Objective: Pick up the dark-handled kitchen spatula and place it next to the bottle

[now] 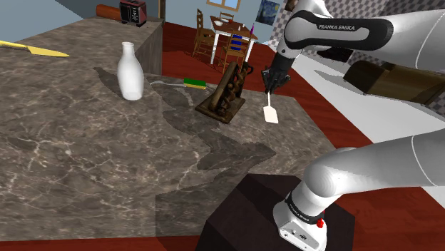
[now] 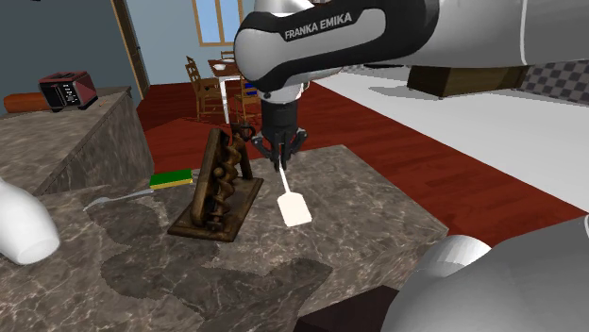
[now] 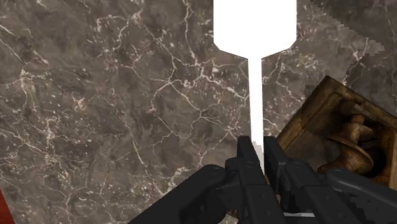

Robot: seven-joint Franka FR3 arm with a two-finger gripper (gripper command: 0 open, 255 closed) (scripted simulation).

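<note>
The spatula [image 1: 271, 114] [image 2: 294, 208] [image 3: 254, 22] has a white flat blade and a thin white shaft. It hangs blade-down above the marble counter [image 1: 85, 157], near the counter's right end in the shoulder view. My gripper [image 1: 269, 87] [image 2: 280, 162] [image 3: 257, 149] is shut on its upper end, and the fingers hide the handle. The white bottle [image 1: 130, 71] [image 2: 19, 226] stands upright well to the shoulder view's left, far from the gripper.
A brown wooden carved stand [image 1: 227, 91] [image 2: 215, 184] [image 3: 343, 137] sits on the counter just beside the gripper. A green block [image 1: 194, 83] [image 2: 173, 179] and a white utensil [image 1: 160, 82] lie between it and the bottle. A yellow knife [image 1: 36, 48] lies far left.
</note>
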